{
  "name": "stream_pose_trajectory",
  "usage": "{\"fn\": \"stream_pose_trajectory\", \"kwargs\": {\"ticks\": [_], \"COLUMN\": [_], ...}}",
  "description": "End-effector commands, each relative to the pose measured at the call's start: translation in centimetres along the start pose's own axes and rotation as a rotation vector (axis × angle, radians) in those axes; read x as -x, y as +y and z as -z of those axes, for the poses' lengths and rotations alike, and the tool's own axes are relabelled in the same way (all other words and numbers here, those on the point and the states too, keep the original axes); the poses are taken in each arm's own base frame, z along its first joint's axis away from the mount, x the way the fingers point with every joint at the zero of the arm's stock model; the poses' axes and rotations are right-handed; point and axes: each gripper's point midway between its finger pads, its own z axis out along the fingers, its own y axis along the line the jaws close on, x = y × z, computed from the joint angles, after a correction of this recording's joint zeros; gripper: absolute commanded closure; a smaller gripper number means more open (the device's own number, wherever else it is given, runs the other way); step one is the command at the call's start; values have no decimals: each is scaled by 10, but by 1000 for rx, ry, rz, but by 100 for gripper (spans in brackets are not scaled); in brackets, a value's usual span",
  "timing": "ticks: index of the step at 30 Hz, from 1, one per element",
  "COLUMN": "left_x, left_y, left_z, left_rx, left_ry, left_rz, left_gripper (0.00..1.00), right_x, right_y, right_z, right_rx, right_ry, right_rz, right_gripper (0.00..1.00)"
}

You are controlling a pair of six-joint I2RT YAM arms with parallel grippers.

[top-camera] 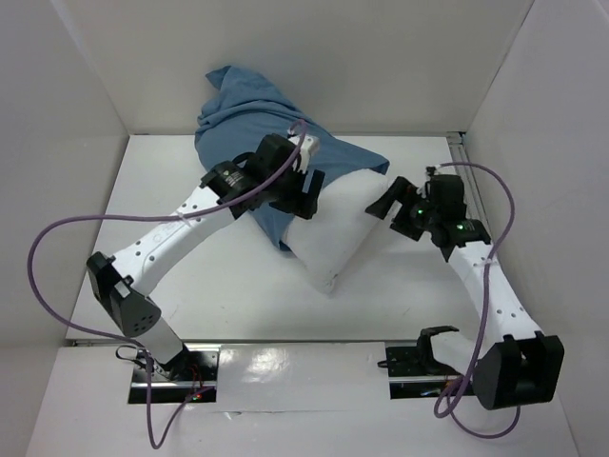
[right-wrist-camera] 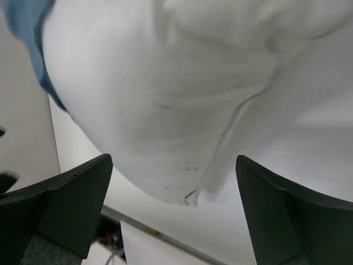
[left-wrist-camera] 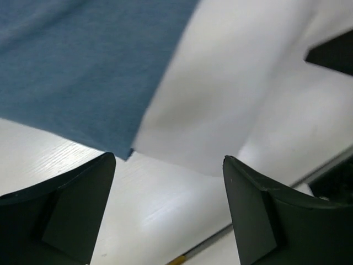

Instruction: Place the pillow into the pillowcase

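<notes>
pillowcase covers pillow far end | left claw, right claw — spread, empty

Both arms are wearing white shells over their long links, with chunky black housings at the joints. The left arm and the right arm are each showing a row of small dark holes along the white forearm. A purple cable is looping off each arm. Tiny green lights are glowing on the right wrist's black body. The left gripper is showing matte black, wedge-shaped fingers.
</notes>
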Motion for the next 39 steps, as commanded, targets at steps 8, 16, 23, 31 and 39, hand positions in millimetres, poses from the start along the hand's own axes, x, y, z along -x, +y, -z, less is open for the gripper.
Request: {"fn": "stream_pose_trajectory", "kwargs": {"ticks": [8,16,23,31,39], "left_x": [-45,-48,-56,16,140], "left_y": [74,111,120,10,-139], "left_z": [-66,-66,-57,-12,157], "left_rx": [316,378,343,-132,-758], "left_ry": [99,94,94,-72,-382], "left_rz": [-68,0,40,78,-31], "left_gripper": [12,35,71,100,100], "right_x": [-58,-69,-69,-51,55], "right_y": [55,58,34,105,235], "right_z": [-43,-75,-89,-96,16], "right_rx": [133,118,68,276,491], "right_ry": [204,193,174,157,-196], "right_rz": [128,139,81,106,197], "right_gripper": [0,5,51,100,100]}}
